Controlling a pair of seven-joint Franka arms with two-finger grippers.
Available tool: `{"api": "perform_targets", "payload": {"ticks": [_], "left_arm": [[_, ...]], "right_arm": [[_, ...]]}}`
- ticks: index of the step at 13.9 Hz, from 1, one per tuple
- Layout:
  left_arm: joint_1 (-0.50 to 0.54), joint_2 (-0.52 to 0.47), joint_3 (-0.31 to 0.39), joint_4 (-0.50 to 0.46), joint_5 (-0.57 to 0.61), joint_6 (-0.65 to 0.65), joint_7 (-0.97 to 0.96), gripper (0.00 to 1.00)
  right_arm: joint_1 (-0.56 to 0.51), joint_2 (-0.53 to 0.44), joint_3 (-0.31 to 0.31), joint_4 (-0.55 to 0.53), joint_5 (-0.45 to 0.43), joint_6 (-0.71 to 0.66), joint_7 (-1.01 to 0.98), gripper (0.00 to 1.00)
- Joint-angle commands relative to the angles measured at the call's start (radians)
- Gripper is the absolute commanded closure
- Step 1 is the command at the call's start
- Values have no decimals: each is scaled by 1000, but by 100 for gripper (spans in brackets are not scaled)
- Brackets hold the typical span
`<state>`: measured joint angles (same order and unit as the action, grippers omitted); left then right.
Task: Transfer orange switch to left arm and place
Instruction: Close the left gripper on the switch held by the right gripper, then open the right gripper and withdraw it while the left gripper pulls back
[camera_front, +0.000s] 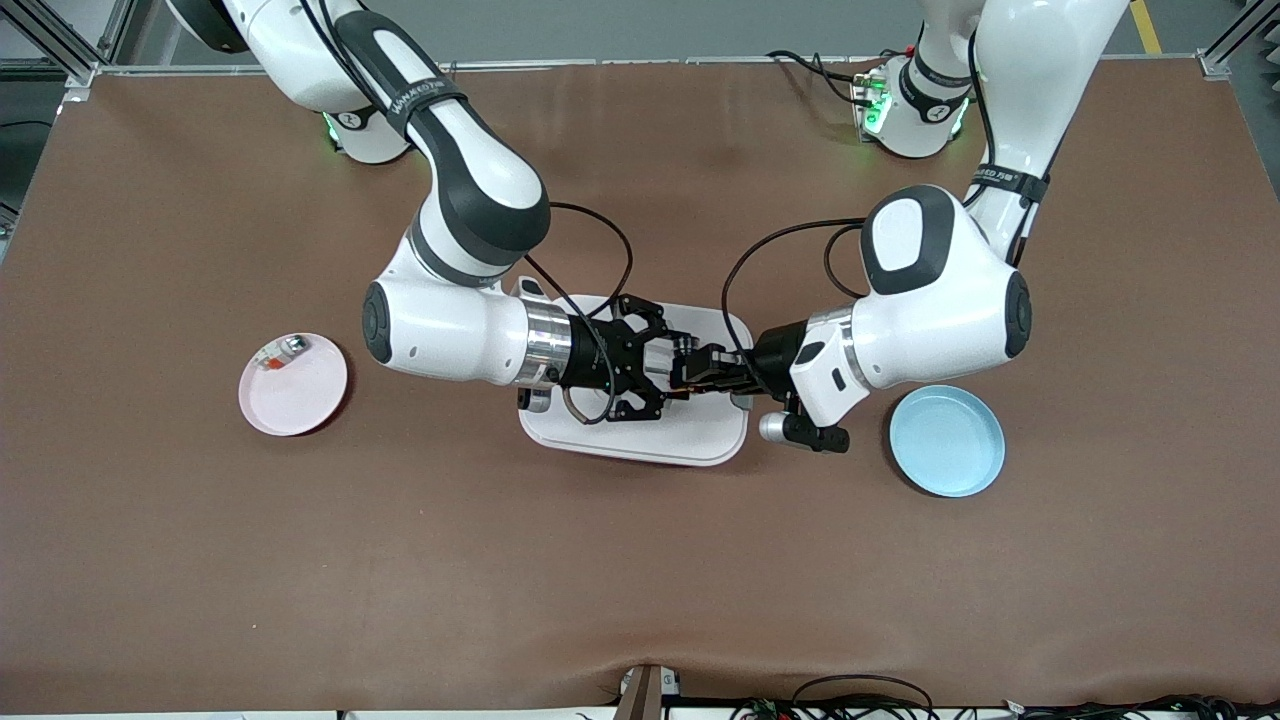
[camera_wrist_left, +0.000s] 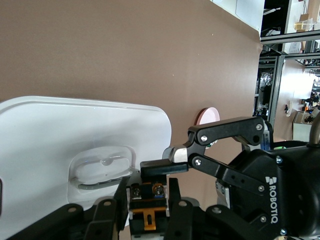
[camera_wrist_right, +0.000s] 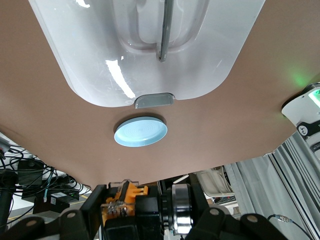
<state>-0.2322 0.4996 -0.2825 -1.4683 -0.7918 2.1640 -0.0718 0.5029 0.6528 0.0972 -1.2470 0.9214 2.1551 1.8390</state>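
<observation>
Orange switch (camera_wrist_left: 145, 204) sits mid-air over the box (camera_front: 700, 440), pinched between both grippers at once. Small black part with orange marks; in the left wrist view two screw heads show on its top and an orange tab at its lower edge. Right wrist view shows it as an orange and black lump (camera_wrist_right: 120, 200) at the frame's edge, detail hard to make out there.

Right gripper (camera_front: 668, 368) reaches in from the right arm's end, wrist horizontal, fingers pressed together on the switch. One of its fingers (camera_wrist_left: 162, 167) shows in the left wrist view as a black pad lying across the top of the part. Left gripper (camera_front: 700, 372) comes in from the left arm's end, also horizontal, fingers clamped on the same part from its own side. Tips of the two grippers meet over the lid.

Box is white, rounded rectangle, lid on, clear handle (camera_wrist_left: 102, 172) in a recess, grey latch (camera_wrist_right: 154, 100) on its side wall. It stands mid-table under both wrists.

Blue plate (camera_front: 947, 441) lies on the brown table (camera_front: 640, 580) toward the left arm's end, near the box. Pink plate (camera_front: 293, 384) lies toward the right arm's end, well apart from the box, with a small clear-silver item (camera_front: 281, 352) with red on it at its rim.
</observation>
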Motion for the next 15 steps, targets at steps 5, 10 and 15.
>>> {"api": "perform_targets", "payload": {"ticks": [5,10,15], "left_arm": [[8,-15,3,-1,0,-9,44,100],[60,-78,5,-4,80,-125,32,100],[120,-168,5,-4,170,-301,32,100]], "right_arm": [[-29,10,-11,46,24,-29,34,0],[-119,2,-21,63,14,-223,-67,0],[-265,-2,-22,112,-65,-527,-257,0]]}}
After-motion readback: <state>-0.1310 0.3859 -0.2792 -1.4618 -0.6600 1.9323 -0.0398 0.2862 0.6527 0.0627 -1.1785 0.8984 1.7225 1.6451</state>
